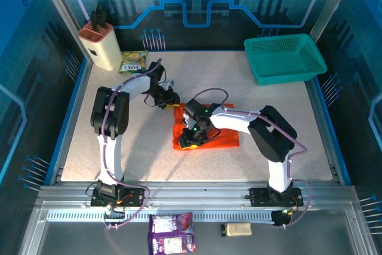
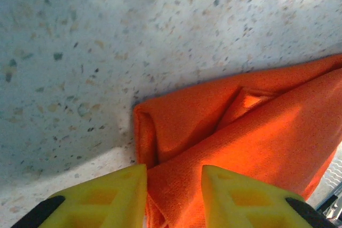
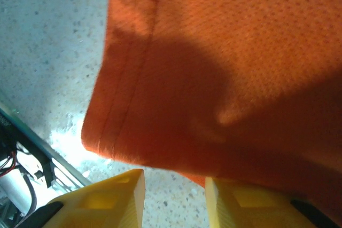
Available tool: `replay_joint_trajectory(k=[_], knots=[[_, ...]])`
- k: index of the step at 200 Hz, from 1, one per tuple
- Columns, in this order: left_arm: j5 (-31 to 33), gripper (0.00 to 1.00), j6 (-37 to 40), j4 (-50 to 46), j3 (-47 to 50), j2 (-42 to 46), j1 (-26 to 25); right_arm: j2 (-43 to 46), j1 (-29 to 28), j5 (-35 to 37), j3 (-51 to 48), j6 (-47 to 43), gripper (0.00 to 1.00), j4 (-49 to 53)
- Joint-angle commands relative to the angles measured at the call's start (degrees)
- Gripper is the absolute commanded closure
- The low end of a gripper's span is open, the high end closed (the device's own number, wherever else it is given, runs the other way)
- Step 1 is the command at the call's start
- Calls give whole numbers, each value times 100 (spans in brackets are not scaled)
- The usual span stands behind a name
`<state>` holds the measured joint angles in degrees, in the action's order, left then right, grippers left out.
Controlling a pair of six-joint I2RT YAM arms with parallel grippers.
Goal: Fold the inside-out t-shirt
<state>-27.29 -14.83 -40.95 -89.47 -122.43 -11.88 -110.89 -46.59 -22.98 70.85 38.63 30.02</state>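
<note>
The inside-out t-shirt (image 1: 224, 131) is bright orange and lies folded into a small bundle in the middle of the table (image 1: 119, 153). My left gripper (image 1: 172, 98) is at its far left corner. In the left wrist view the yellow fingers (image 2: 115, 193) of the left gripper (image 2: 173, 172) stand apart over a fold of the t-shirt (image 2: 251, 132), with cloth filling the gap. My right gripper (image 1: 192, 138) is at the bundle's near left edge. It (image 3: 175, 181) is open with bare table between the fingers, and the hemmed edge of the t-shirt (image 3: 214, 68) lies just past the tips.
A teal mesh basket (image 1: 285, 58) stands at the back right. A beige knife block (image 1: 100, 45) and a green snack packet (image 1: 132, 61) are at the back left. A purple packet (image 1: 172, 233) and a small tan item (image 1: 237, 229) lie in front of the front rail.
</note>
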Motion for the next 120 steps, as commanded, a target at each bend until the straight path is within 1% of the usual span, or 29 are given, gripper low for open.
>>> replay_joint_trajectory(k=[1,19,30,76,98,120], knots=[[4,66,127,-192,106,20,7,-143,-36,-40,-54,124,66,-119],[19,65,175,-245,64,-35,4,-197,-42,-50,-62,133,66,-110],[-3,67,197,-268,36,-39,1,-213,-37,-66,-79,152,66,-127],[-104,88,147,-95,44,140,1,-214,-36,-118,-133,177,66,-171],[-24,95,149,-6,72,338,1,-224,-50,-117,-157,179,66,-170],[113,97,233,255,127,608,-41,-232,-50,-102,-218,188,66,-181]])
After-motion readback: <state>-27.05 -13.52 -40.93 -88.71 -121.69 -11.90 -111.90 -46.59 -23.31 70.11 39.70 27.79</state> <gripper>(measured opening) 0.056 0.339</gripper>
